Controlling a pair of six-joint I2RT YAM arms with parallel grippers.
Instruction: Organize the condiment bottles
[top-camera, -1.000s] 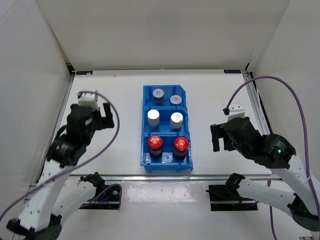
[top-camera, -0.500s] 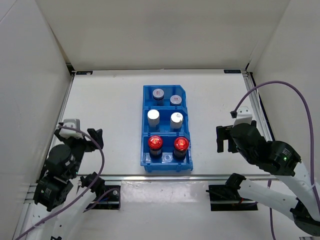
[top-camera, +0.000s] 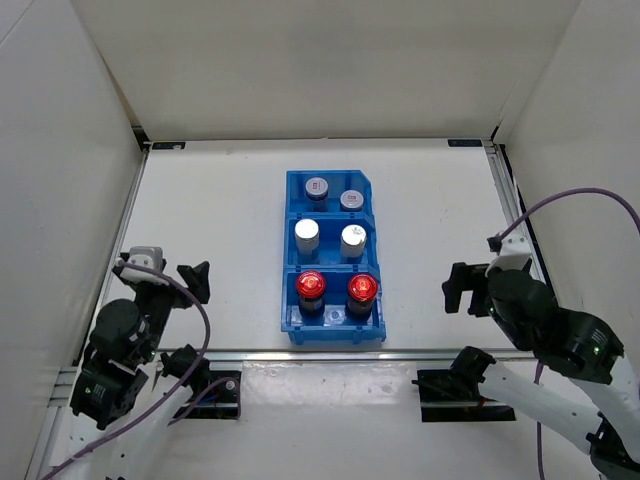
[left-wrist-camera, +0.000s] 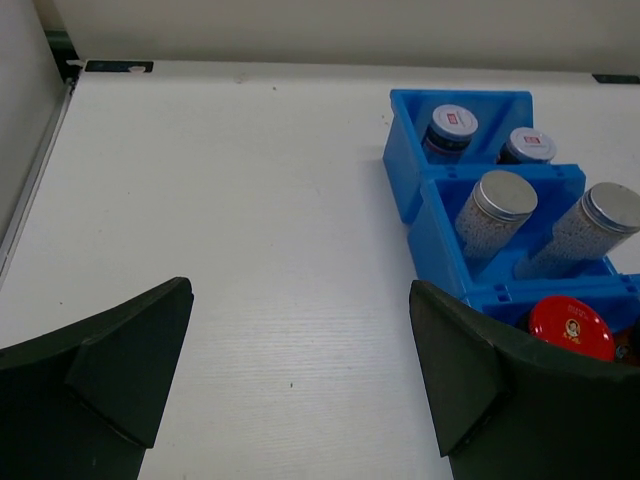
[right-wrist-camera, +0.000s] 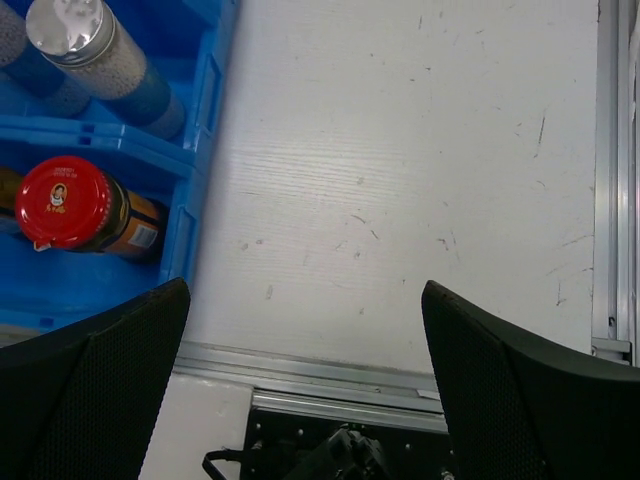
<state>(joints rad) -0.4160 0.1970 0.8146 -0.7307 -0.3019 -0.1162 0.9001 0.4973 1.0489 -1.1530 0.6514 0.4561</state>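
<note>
All six bottles (top-camera: 354, 237) stand paired by kind in the blue bin (top-camera: 335, 331). The left claw (left-wrist-camera: 300, 290) and right claw (right-wrist-camera: 305, 290) are spread, empty, flanking the bin. Sorting looks finished; park both claws wide of its walls.

Top camera looks steeply down; both wrist cameras sit lower, nearer — all seemingly share the bin (top-camera: 335, 330).
</note>
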